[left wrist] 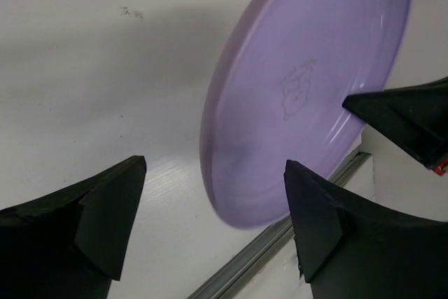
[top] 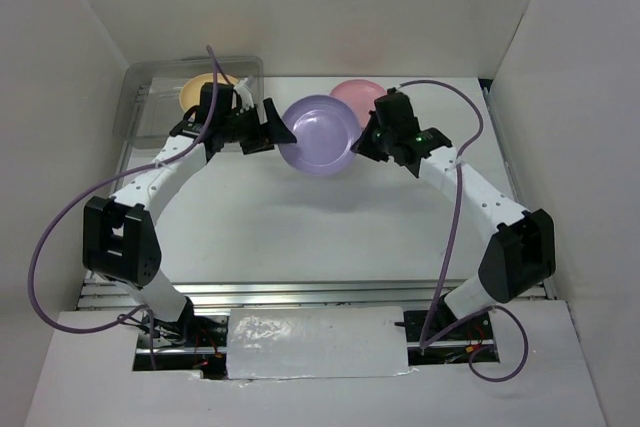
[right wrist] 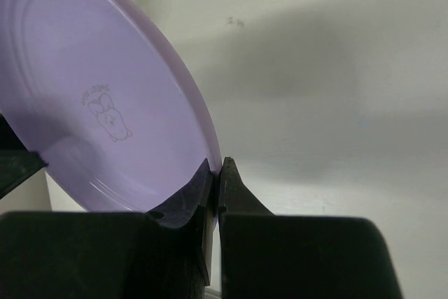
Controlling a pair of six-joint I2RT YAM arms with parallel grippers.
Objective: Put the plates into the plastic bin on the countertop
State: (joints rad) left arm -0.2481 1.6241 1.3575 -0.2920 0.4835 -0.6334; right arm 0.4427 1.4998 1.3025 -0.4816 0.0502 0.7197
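**Countertop** (top: 300, 217): white surface, being walled in on three sides.

**Plastic bin** (top: 140, 97): clear tub, being kept at the far left corner. One orange-yellow plate (top: 195, 90) is lying inside.

**Purple plate** (top: 320, 134): being held mid-table between both arms, apparently clear of the surface, well right of the bin.

**Pink plate** (top: 355, 95): being left on the countertop just behind the purple one. It is partly hidden by it.

**Right gripper** (top: 367, 139): jaws are being pressed tight on the purple plate's right rim. Only a thin edge is being pinched.

**Left gripper** (top: 277, 127): jaws are being held wide apart at the plate's left rim. Nothing is being gripped.

**Hazards (judged):**
- A handover appears to be in preparation. If the right jaws are released before the left ones are closed, the plate is likely to be dropped.
- With so thin a pinch, the plate could be levered out by its own weight or by a nudge from the left fingers.
- If the left jaws are closed off the rim, the plate could be pushed aside rather than caught.

**Orientation:**
- Being round, the plate has no long axis.
- Its hollow face is being turned upward, the pinched edge rightward and the free edge toward the left gripper.
- Some tilt is being suggested in the wrist views, but how much cannot be told.
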